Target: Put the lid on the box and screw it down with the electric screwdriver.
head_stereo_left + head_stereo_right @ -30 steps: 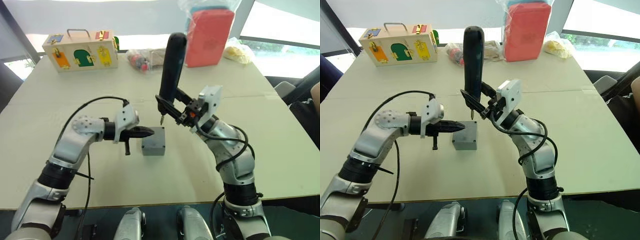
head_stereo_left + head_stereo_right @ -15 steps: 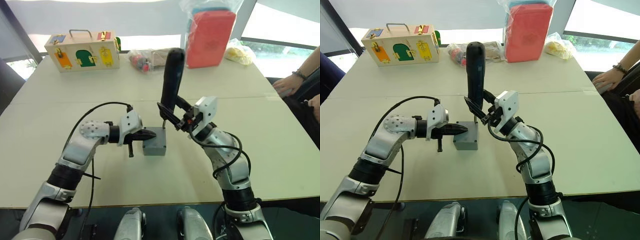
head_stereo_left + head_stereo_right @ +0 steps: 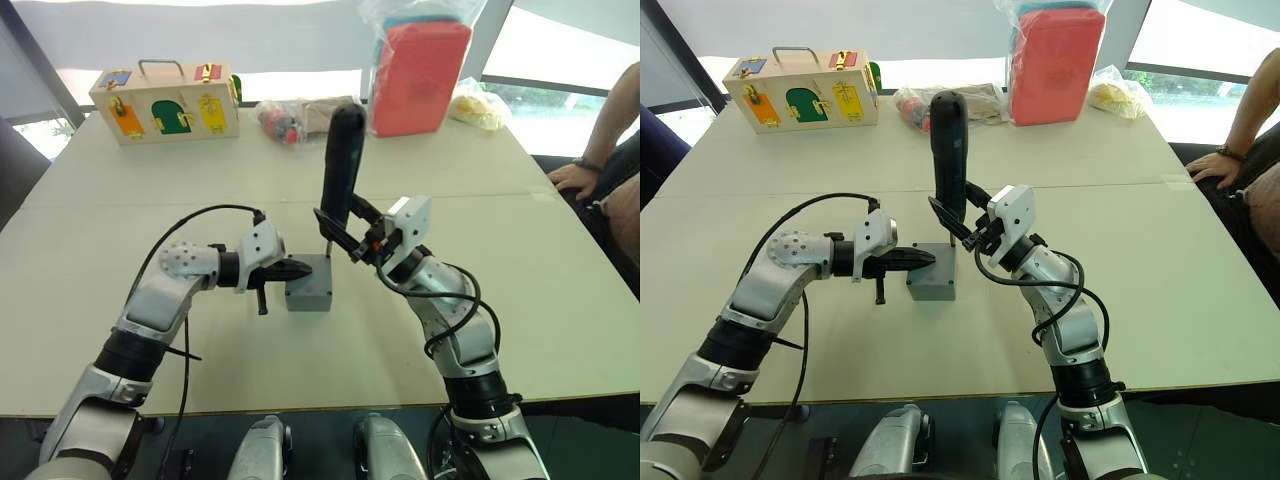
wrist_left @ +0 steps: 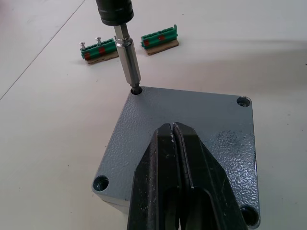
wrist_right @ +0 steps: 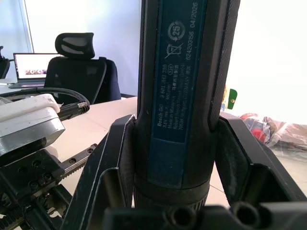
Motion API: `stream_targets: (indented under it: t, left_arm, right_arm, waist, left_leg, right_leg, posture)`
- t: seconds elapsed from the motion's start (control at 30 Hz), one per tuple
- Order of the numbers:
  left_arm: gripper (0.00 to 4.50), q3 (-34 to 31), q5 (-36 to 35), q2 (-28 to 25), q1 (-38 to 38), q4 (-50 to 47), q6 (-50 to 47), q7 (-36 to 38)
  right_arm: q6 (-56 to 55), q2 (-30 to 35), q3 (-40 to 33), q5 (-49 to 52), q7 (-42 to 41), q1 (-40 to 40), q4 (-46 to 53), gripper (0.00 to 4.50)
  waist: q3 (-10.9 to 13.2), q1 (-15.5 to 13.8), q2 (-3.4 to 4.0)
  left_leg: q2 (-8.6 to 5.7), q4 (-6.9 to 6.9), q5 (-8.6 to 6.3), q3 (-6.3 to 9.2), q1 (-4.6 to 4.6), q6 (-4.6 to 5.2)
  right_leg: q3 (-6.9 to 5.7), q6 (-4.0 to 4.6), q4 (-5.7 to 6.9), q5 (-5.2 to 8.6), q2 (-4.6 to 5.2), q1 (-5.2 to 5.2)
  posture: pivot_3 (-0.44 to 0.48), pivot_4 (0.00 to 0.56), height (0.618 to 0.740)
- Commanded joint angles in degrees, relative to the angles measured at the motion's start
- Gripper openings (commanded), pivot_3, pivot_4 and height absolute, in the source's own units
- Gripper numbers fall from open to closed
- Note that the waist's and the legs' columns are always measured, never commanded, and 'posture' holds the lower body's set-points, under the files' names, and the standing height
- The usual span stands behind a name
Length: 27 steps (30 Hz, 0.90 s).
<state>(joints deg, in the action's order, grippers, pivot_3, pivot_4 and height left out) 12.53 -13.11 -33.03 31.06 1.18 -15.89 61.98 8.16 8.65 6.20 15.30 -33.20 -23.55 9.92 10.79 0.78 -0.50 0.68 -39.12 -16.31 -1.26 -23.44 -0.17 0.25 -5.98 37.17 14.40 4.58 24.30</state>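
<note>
Left wrist view puts the lid [image 4: 184, 139] seated on the box [image 3: 308, 292], its textured grey face up and its corner holes showing. The left pincer [image 4: 175, 158] has its two black fingers pressed together, their tips resting on the lid's top — it grips nothing. At one corner hole the thin metal bit of the electric screwdriver [image 3: 341, 165] stands nearly upright with its end in the hole. Beyond the box two small green terminal strips [image 4: 129, 45] lie on the desk [image 3: 560, 300], side by side.

From the head cameras, the right pincer [image 3: 962, 213] clamps the black screwdriver low on its barrel, the tool rising almost vertically above the box's far right corner. The right wrist view confirms a finger on each side of the barrel. The box sits near the middle of the desk, between the two arms.

Compared with half a second ago, little has changed at the box: the left pincer stays on the lid and the bit stays at the same corner, though a second ago the bit hung above the box and has since come down. The person's arm [image 3: 605, 130] at the desk's right edge has shifted — the forearm now reaches down from higher in the picture.

At the far edge stand a wooden box with coloured doors [image 3: 165, 100], a red bag [image 3: 418, 75] and some clear plastic bags [image 3: 290, 117].
</note>
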Motion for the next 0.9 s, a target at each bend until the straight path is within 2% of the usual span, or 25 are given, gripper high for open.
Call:
stream_targets:
  t: [0.03, 0.13, 0.3, 0.37, 0.43, 0.63, 0.73, 0.9]
  left_arm:
    - [0.0, 0.56, 1.12, -0.1, -1.22, 0.32, -0.6, -0.26]
    - [0.0, 0.75, 1.97, 0.02, -1.24, 2.09, 0.63, -0.69]
    - [0.0, 1.05, 2.74, 1.05, -0.96, 4.3, 1.94, -1.46]
    - [0.0, 1.32, 3.44, 1.07, -1.28, 5.36, 2.91, -1.27]
    - [0.0, 1.47, 3.79, 1.02, -1.51, 6.1, 3.57, -1.01]
    - [0.0, 1.65, 4.38, 1.66, -1.37, 8.05, 4.73, -0.51]
    - [0.0, 1.93, 4.43, 1.88, -1.5, 7.96, 4.79, -0.11]
    - [0.0, 2.28, 4.75, 1.91, -1.82, 7.45, 4.47, 0.59]
  right_arm:
    - [2.46, 0.74, 1.82, -0.55, -0.43, -0.13, -0.99, 1.81]
    - [6.73, 0.38, 2.14, -2.3, 2.93, -0.2, -3.01, 1.81]
    - [9.63, 0.19, 4.31, -3.0, 3.82, 1.33, -3.77, 1.81]
    - [9.53, 0.21, 4.88, -3.62, 3.96, 2.18, -4.66, 1.81]
    - [8.96, 0.03, 5.02, -3.95, 4.15, 2.82, -5.05, 1.81]
    - [9.16, 0.21, 5.75, -4.89, 4.51, 4.56, -5.37, 1.81]
    - [9.54, 0.44, 5.6, -5.14, 4.74, 4.64, -5.57, 1.81]
    - [11.66, 1.22, 6.05, -5.32, 4.64, 5.01, -5.52, 1.81]
  waist:
    - [-0.01, 0.0, 0.0]
    - [-0.07, 0.02, -0.01]
    - [-1.1, -0.02, -0.06]
    - [-1.23, 0.03, -0.11]
    - [-1.54, 0.05, -0.2]
    - [-2.26, 0.02, -0.24]
    - [-2.58, 0.06, -0.25]
    - [-2.67, 0.07, -0.27]
  left_leg:
    - [0.0, 0.0, 0.0, 0.0, 0.01, 0.0]
    - [0.0, 0.0, 0.0, 0.0, 0.08, 0.0]
    - [0.02, 0.05, -0.01, 0.0, 0.17, 0.01]
    - [0.02, 0.11, -0.03, 0.0, 0.43, 0.04]
    - [0.02, 0.3, -0.1, 0.0, 1.09, 0.13]
    - [0.06, 0.52, -0.22, 0.12, 1.44, 0.32]
    - [0.08, 1.02, -0.22, 0.09, 2.17, 0.32]
    - [0.19, 1.09, -0.22, 0.11, 2.16, 0.32]
  right_leg:
    - [0.0, 0.0, 0.0, 0.0, 0.0, -0.01]
    - [0.0, 0.0, 0.0, 0.0, -0.01, -0.08]
    - [-0.01, 0.02, -0.05, 0.01, -0.02, -0.22]
    - [-0.02, 0.02, -0.14, 0.04, -0.02, -0.5]
    - [-0.01, 0.05, -0.26, 0.18, -0.01, -1.11]
    - [0.0, 0.16, -0.26, 0.32, -0.01, -1.31]
    - [0.01, 0.37, -0.63, 0.45, 0.01, -1.94]
    - [-0.01, 0.37, -0.71, 0.45, -0.02, -1.94]
  posture:
    - [0.0, 0.15, 0.73]
    - [0.0, 0.15, 0.73]
    - [0.0, 0.15, 0.73]
    - [0.0, 0.15, 0.73]
    - [0.0, 0.15, 0.73]
    - [0.0, 0.15, 0.73]
    - [0.0, 0.15, 0.73]
    - [0.0, 0.15, 0.73]
